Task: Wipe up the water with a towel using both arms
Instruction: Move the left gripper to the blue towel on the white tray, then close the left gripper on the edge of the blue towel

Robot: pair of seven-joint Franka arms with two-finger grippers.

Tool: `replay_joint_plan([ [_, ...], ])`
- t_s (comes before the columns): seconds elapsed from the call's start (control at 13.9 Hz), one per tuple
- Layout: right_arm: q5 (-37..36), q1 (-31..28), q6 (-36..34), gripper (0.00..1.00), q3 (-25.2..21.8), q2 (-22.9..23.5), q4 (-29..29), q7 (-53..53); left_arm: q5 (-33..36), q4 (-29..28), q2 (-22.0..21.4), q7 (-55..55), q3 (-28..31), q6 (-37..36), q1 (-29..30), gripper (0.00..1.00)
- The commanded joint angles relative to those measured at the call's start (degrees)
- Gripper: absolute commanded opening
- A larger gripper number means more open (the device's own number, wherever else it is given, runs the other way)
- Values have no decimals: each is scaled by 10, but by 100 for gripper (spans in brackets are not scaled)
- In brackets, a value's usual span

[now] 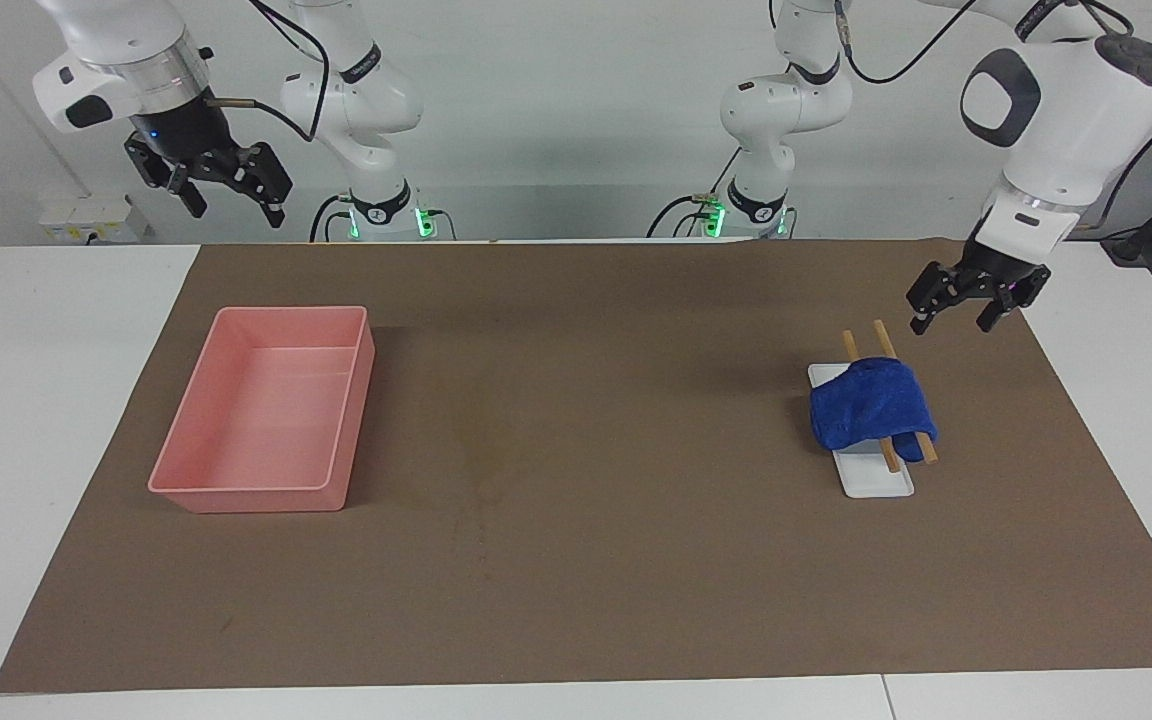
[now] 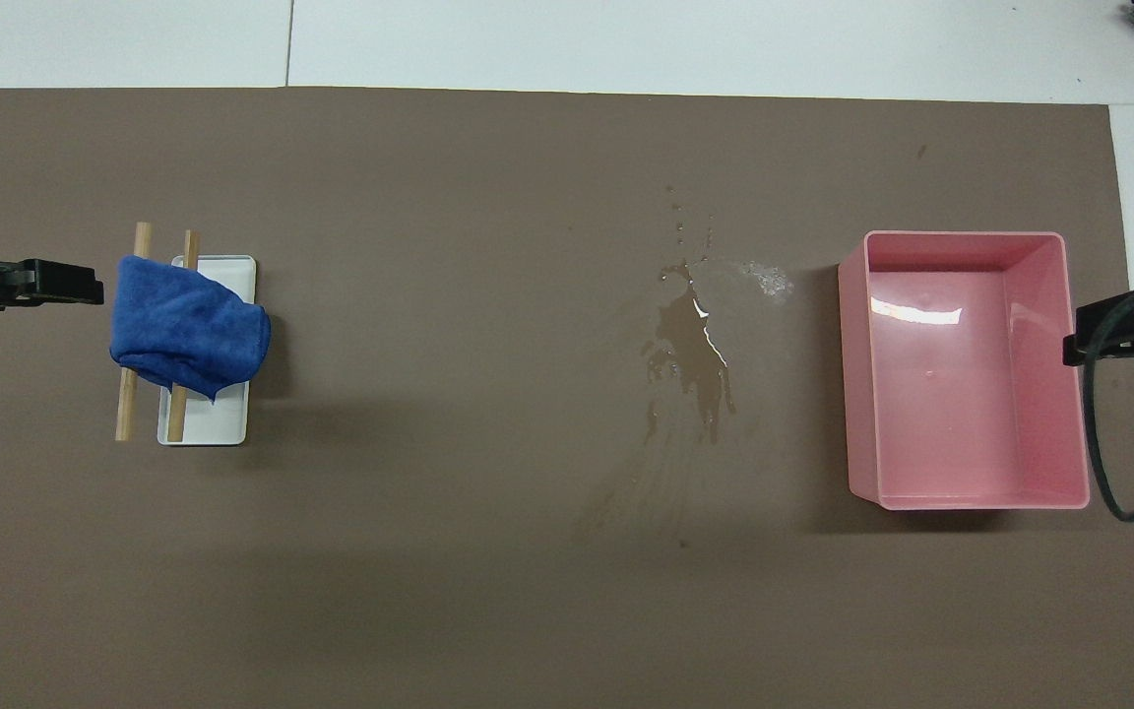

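Reaching for the towel [image 1: 871, 404]: nothing is wiped yet.
Left end effector [image 1: 970, 312], fingers apart, hangs above the mat [image 1: 596, 600] beside it and must descend; right end effector [image 1: 218, 190] waits apart, raised.

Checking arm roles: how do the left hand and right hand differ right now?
The left hand hangs well above the mat beside the blue towel draped on its stand; the right hand is up high at the pink tray's end. The left arm is reaching toward the towel; the right waits. Both hands are open and empty.
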Motion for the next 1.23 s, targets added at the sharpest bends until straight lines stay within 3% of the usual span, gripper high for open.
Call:
replay_joint_plan([
  [0.0, 3, -7, -8, 100, 2, 6, 9, -12, -7, -66, 3, 6, -3, 86, 3, 100],
  [0.5, 5, -5, -6, 100, 2, 2, 4, -11, -7, -127, 27, -7, -4, 186, -4, 98],
  [0.87, 6, -5, -3, 100, 2, 2, 4, -9, -7, -131, 43, -11, -4, 226, -4, 92],
  [1.01, 6, -5, -3, 100, 2, 2, 4, -9, -7, -129, 43, -12, -4, 219, -6, 79],
  [1.15, 6, -5, -3, 100, 2, 2, 4, -10, -7, -122, 44, -11, -3, 202, -6, 73],
])
